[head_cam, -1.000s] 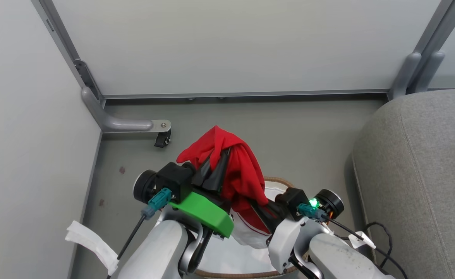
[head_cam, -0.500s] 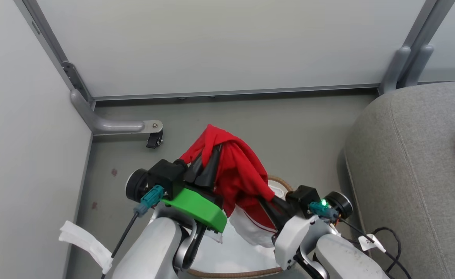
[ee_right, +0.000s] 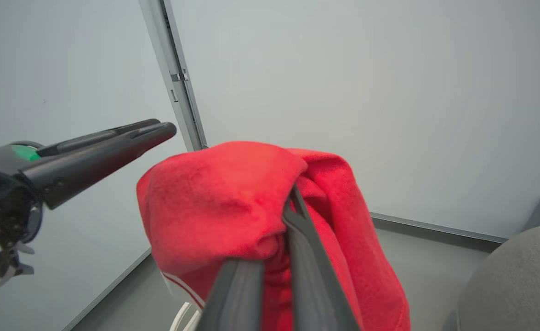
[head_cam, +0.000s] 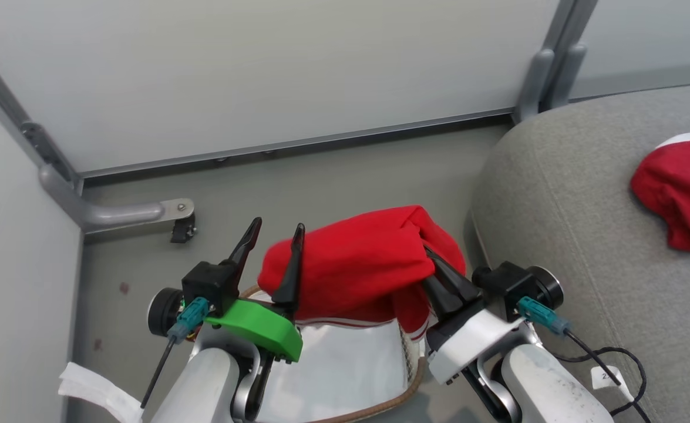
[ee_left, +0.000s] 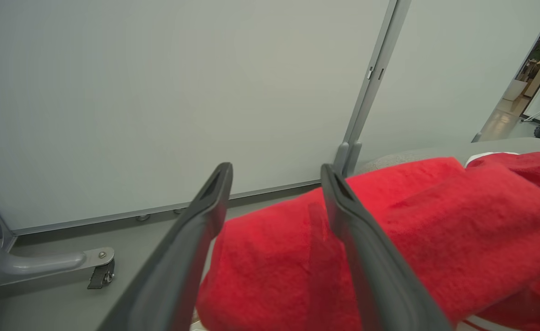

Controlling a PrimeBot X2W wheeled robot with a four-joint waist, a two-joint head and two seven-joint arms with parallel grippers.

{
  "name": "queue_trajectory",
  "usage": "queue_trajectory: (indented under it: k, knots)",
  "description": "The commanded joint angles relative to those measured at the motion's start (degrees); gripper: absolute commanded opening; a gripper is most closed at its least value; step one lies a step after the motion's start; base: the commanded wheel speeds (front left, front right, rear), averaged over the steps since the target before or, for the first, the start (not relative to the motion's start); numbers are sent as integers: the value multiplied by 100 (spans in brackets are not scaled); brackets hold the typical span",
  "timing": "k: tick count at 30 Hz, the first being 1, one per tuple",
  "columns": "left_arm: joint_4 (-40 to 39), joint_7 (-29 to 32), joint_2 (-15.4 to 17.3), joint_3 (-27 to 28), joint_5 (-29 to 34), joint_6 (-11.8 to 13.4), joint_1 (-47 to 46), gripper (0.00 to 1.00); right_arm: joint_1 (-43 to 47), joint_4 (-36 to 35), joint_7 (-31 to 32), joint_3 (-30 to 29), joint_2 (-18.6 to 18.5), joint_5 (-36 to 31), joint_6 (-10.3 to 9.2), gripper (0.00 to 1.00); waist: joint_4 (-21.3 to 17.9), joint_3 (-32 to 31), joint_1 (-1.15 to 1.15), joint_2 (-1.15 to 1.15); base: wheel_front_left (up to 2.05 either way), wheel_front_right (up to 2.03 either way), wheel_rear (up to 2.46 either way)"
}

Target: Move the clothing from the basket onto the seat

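Held clothing: a red garment (head_cam: pixel 356 270), fleecy with a white, red-striped part below, is hanging bunched over the basket, just beside the seat's corner.
Grip: the right gripper (head_cam: pixel 428 254) is pinching the garment's right end between its closed fingers.
Basket: the basket (head_cam: pixel 401 392) is sitting on the floor, its brown woven rim and white liner showing.
Seat: the seat (head_cam: pixel 556 235), grey and woven, is showing a rounded corner and a stitched seam.
Clothing on seat: a second red garment (head_cam: pixel 682 194), white-edged, is lying crumpled on the cushion.

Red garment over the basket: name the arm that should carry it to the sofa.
Right. The right gripper is shut on the red garment, nearer the sofa; the left gripper is open.
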Motion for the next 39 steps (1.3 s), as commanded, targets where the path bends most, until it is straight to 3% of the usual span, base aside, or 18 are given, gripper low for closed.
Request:
queue_trajectory:
  k: [1, 10, 21, 33, 39]
  knots:
    - [1, 0, 47, 89, 93, -37, 121, 100, 106, -137, -11, -99, -25, -58, -7, 0, -548, 41, 0, 0, 0, 0, 0]
    - [-41, 0, 16, 515, 422, -152, 336, 100, 341, -659, -11, -471, -19, -76, -6, 0, -1589, 136, 0, 0, 0, 0, 0]
    - [-109, 0, -12, 756, 683, -253, 503, 100, 550, -1196, -11, -1322, -18, -233, -6, 0, -2769, 250, 0, 0, 0, 0, 0]
    - [-15, 1, -17, 354, 736, -301, 171, 100, 423, -1926, -10, -3120, -29, -762, -6, 0, -2927, 628, 0, 0, 0, 0, 0]
    - [-133, 1, 101, 299, 677, -303, 92, 100, -93, -1983, -11, -3813, -444, -1029, -6, 0, -2939, 956, 0, 0, 0, 0, 0]
